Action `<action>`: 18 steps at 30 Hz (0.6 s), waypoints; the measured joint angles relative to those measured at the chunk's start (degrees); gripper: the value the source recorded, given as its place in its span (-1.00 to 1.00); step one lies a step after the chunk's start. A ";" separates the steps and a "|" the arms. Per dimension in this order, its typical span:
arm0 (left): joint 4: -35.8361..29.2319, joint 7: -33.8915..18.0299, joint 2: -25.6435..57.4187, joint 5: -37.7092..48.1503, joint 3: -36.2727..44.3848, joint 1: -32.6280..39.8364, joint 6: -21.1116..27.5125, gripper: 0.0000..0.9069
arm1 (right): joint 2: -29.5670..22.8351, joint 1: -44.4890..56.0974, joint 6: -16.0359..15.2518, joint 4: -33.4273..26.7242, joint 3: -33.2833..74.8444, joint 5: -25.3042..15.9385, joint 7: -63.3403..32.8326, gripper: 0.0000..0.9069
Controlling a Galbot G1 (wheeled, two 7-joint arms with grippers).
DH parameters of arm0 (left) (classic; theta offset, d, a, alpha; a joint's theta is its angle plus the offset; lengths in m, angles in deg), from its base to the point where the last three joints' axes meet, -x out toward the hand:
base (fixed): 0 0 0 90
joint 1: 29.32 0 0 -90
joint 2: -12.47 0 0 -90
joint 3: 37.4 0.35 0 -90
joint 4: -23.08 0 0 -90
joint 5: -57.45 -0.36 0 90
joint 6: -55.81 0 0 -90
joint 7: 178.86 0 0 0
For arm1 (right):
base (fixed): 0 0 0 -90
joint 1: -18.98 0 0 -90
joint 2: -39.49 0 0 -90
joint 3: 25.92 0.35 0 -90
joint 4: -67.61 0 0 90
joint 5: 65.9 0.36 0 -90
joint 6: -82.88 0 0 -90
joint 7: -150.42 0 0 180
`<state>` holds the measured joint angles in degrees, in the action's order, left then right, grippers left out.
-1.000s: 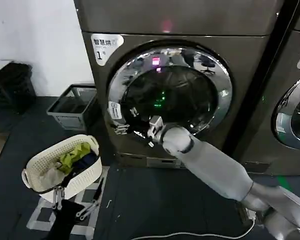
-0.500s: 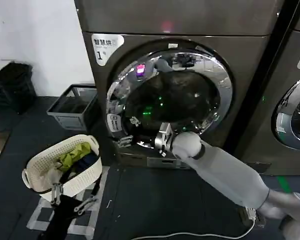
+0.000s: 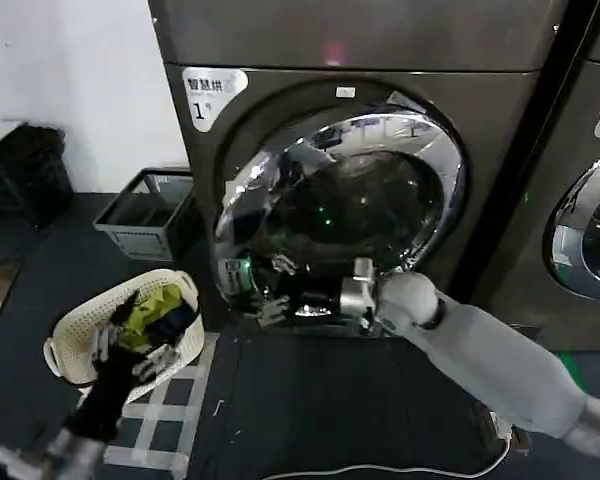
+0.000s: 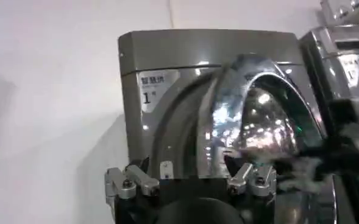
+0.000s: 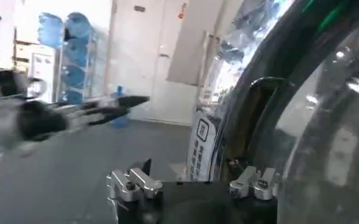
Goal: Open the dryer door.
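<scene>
dryer door (image 3: 340,215) ajar, swung partway off the dryer (image 3: 280,45) | right gripper (image 3: 352,296) at its lower rim, grip can't be told | left gripper (image 3: 130,345) open over laundry basket (image 3: 70,345) | risk: rim slips, door swings shut

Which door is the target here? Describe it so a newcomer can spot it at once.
Find the big bronze-grey front-loading dryer with the white "1" label at its upper left corner. The target is its round porthole door, a wide mirror-chrome ring around dark glass, with the right tool at its lower rim. Unlike the twin chrome-ringed door on the neighbouring machine, this one stands ajar.
</scene>
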<state>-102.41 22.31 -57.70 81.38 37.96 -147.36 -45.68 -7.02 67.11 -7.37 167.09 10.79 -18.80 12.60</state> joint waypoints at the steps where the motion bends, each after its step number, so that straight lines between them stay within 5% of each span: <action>1: 0.49 -0.04 0.93 0.91 0.18 0.98 0.53 1.00 | 0.51 0.19 0.00 0.16 0.33 0.02 0.91 1.00; 18: 10.46 0.87 13.21 7.77 2.35 14.96 3.33 1.00 | 8.99 5.01 0.71 4.74 8.13 3.77 18.15 1.00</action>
<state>-91.94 23.18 -44.49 89.15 40.31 -132.40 -42.35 1.97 72.12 -6.66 171.83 18.92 -15.03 30.74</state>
